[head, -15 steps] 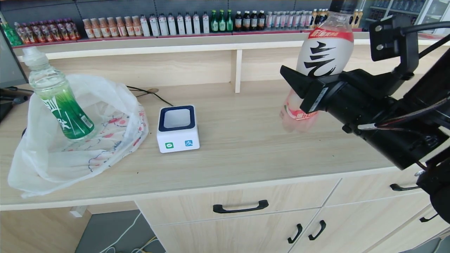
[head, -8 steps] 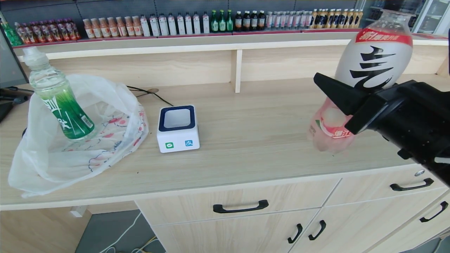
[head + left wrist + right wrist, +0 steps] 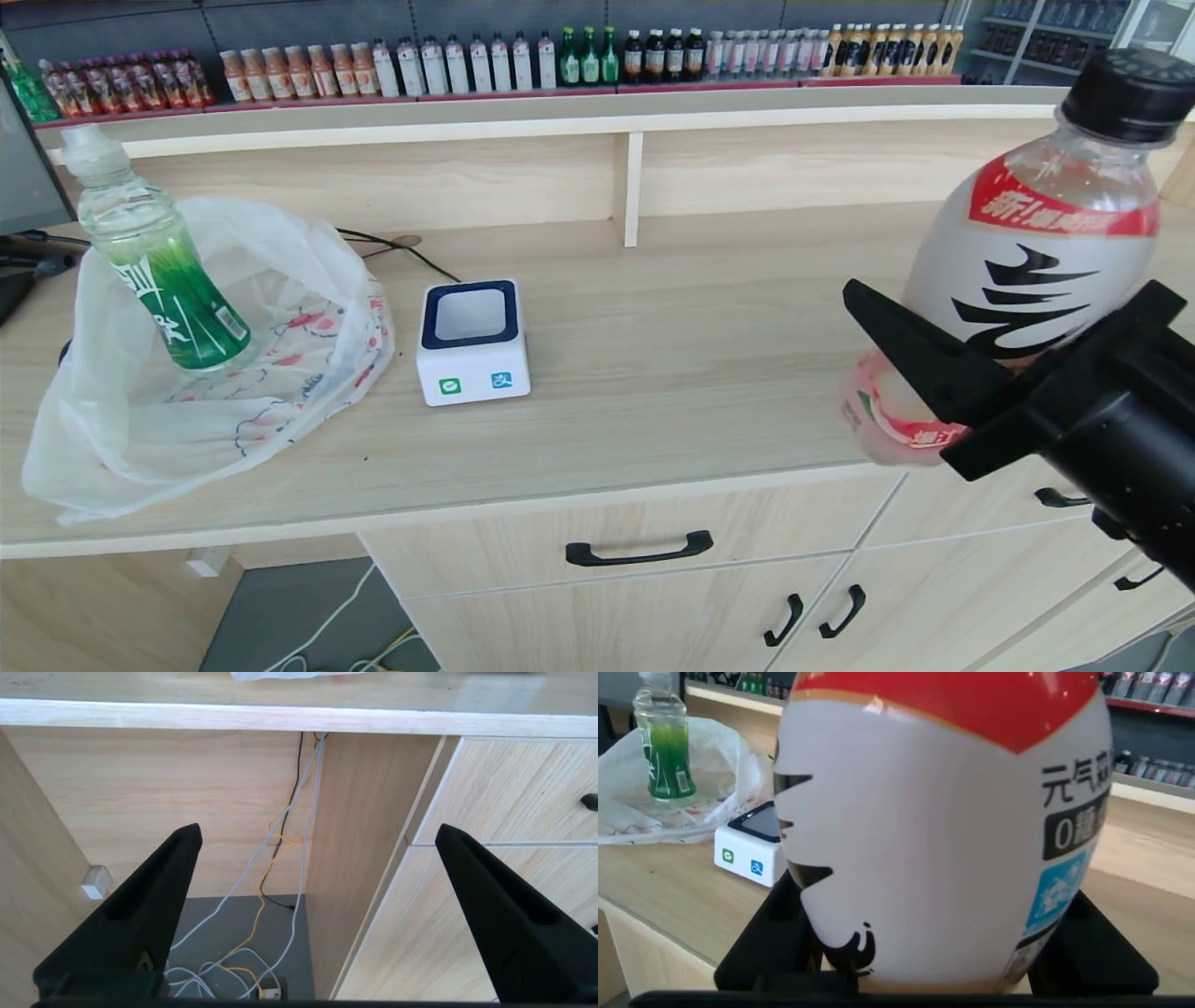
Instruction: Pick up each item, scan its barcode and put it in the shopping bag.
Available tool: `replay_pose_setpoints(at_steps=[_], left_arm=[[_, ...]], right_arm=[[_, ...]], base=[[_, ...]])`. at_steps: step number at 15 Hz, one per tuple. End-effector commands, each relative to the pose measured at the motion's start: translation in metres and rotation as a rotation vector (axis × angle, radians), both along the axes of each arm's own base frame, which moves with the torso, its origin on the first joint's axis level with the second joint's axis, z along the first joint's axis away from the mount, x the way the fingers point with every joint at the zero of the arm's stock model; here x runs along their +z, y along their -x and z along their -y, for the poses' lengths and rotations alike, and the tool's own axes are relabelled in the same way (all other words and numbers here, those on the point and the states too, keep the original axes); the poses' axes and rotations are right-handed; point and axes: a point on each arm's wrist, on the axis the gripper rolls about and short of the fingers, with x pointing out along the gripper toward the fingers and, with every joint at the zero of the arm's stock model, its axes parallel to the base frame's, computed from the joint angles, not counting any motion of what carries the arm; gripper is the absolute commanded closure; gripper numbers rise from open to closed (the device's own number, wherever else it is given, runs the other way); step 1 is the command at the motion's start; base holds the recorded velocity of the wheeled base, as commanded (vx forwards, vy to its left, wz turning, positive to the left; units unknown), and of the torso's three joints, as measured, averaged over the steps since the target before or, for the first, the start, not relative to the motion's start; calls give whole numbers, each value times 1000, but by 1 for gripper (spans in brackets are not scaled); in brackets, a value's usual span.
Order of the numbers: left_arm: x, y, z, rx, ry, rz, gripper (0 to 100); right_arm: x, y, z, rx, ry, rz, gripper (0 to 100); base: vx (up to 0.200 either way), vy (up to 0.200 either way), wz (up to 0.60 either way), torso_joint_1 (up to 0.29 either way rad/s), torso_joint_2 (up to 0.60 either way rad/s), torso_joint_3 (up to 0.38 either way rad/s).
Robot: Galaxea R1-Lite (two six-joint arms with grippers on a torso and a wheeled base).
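the right gripper (image 3: 1013, 327) is clamped round the waist of the black-capped bottle (image 3: 1036, 233), upright over the front edge of the counter (image 3: 672, 373), well apart from the scanner (image 3: 471, 341) and shopping bag (image 3: 187, 429). the left gripper (image 3: 318, 840) hangs below the counter, jaws apart, empty. the smooth bottle may twist in the grip, so its barcode misses the scanner.

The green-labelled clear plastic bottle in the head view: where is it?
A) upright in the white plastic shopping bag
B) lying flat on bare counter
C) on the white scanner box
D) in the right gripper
A: the green-labelled clear plastic bottle stands upright inside the open white plastic shopping bag.
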Motion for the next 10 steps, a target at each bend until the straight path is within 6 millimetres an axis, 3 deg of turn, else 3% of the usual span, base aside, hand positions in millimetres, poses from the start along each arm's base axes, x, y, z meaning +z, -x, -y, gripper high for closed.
replay_pose_setpoints(at_steps=[1,5,10], left_arm=[[0,0,0,1,0,1,0],[0,0,0,1,0,1,0],[0,0,0,1,0,1,0]], right_arm=[[-9,2,-19,40,67,40,100],[-33,10,-62,105,212,162,100],[-37,35,-70,98,418,361,100]], base=[[0,0,0,0,0,0],[0,0,0,0,0,0],[0,0,0,0,0,0]])
